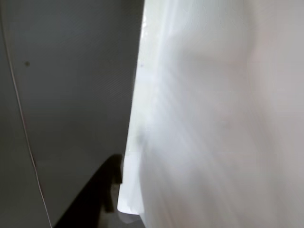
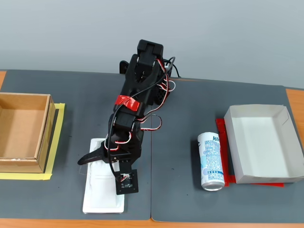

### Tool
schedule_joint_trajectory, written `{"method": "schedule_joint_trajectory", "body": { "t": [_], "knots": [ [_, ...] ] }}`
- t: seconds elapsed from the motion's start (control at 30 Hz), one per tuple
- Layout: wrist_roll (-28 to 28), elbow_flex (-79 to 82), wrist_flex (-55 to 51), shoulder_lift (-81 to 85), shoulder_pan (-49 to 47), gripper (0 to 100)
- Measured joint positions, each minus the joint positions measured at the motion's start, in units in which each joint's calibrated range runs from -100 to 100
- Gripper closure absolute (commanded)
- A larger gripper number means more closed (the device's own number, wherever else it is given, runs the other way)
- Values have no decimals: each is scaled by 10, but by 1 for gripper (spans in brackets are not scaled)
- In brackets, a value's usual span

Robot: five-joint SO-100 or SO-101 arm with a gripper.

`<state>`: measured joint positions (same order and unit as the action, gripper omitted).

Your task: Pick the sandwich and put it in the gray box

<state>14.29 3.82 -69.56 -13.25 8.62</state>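
The sandwich (image 2: 103, 192) is a flat white packet lying lengthwise on the dark mat at the front, left of centre. In the wrist view it (image 1: 213, 118) fills the right half, plain white and blurred. My gripper (image 2: 100, 159) is down over the packet's far end, open, with one black finger (image 2: 88, 159) sticking out past its left edge. The other finger is hidden under the wrist. A dark finger (image 1: 102, 197) shows at the bottom of the wrist view, beside the packet's edge. The gray box (image 2: 254, 110) stands empty at the far right.
A white-blue drink can (image 2: 210, 161) lies on its side between the arm and the gray box, beside a red strip (image 2: 223, 142). A deeper brown cardboard box (image 2: 42, 137) sits at the left edge on yellow tape.
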Motion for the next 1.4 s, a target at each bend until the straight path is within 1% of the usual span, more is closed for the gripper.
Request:
{"method": "schedule_joint_trajectory", "body": {
  "t": [0.07, 0.3, 0.43, 0.67, 0.77, 0.9, 1.4],
  "knots": [
    [0, 0, 0, 0, 0, 41],
    [0, -2, 4, 1, 7, 58],
    [0, -4, -5, 2, 8, 64],
    [1, -8, 0, 8, 7, 78],
    [1, -8, 0, 9, 5, 82],
    [1, -8, 0, 12, 5, 85],
    [2, -9, 0, 17, 4, 85]
  ]
}}
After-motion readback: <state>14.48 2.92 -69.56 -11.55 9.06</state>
